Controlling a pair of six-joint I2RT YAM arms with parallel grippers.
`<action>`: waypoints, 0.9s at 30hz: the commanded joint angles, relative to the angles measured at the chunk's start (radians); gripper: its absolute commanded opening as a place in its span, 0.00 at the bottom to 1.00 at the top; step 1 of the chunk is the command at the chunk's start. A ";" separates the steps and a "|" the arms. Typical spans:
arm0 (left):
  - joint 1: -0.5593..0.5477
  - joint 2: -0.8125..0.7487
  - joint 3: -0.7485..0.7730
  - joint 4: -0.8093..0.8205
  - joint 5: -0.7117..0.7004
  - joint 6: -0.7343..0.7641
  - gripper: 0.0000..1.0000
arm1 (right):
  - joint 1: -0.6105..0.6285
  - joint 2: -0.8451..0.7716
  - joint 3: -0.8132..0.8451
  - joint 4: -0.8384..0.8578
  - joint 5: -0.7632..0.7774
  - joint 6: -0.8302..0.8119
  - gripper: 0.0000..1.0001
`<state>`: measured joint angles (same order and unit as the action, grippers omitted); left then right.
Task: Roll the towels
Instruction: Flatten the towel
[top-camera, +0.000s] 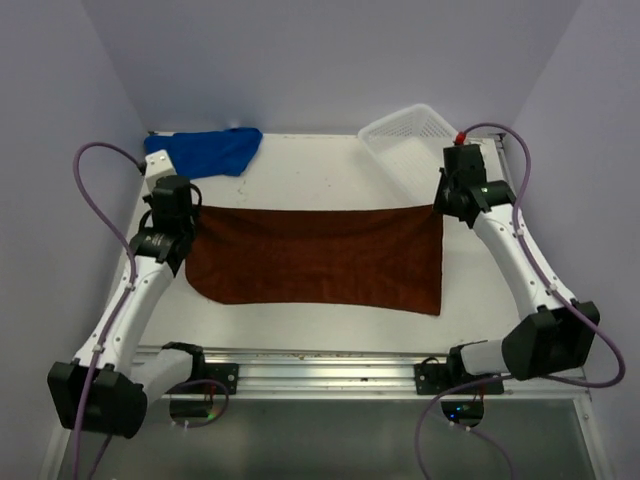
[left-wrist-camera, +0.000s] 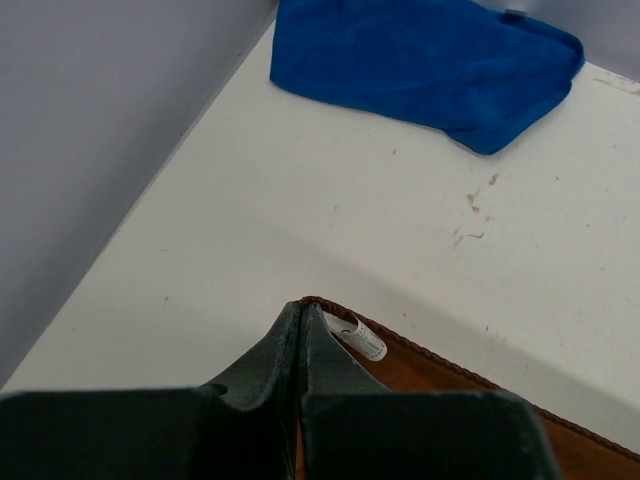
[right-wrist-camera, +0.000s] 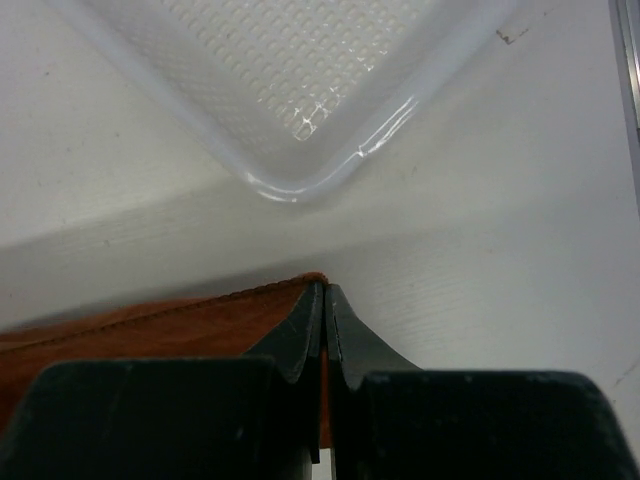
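I have both grippers clamped on the brown towel (top-camera: 315, 255). The left gripper (left-wrist-camera: 302, 312) has its jaws pressed shut on the far-left corner, right beside a small white label (left-wrist-camera: 357, 338). The right gripper (right-wrist-camera: 325, 292) has its jaws pressed shut on the far-right corner.

The towel hangs from both grippers with its long axis running left to right between the two arms. Its far edge is drawn almost straight from one grip to the other. The rest of the cloth hangs on my side of the grips, toward the bases, and the near-left corner curves in a little.

Neither arm is nearer, since each holds one end of the same edge. I judge that any roll from here has to carry that far edge toward the bases, across the short way, with both arms keeping level so the roll doesn't skew.

The blue towel (top-camera: 205, 150) is bunched in the far-left corner of the table, beyond the left gripper and apart from the brown one, so the left arm is nearer to it. The basket (right-wrist-camera: 300, 60) sits close beyond the right gripper, and I'd watch that corner.
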<state>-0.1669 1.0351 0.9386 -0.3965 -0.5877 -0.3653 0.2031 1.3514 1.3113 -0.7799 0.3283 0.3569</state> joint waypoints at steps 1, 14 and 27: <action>0.165 0.086 0.051 0.153 0.158 -0.007 0.00 | -0.019 0.070 0.068 0.155 0.037 -0.021 0.00; 0.305 0.344 0.117 0.307 0.370 0.023 0.00 | -0.034 0.290 0.140 0.304 -0.084 -0.076 0.00; 0.322 0.359 0.043 0.372 0.358 0.071 0.03 | -0.037 0.322 0.106 0.334 -0.113 -0.096 0.00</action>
<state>0.1436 1.3968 0.9970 -0.0925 -0.2234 -0.3244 0.1741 1.6825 1.4143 -0.4931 0.2176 0.2783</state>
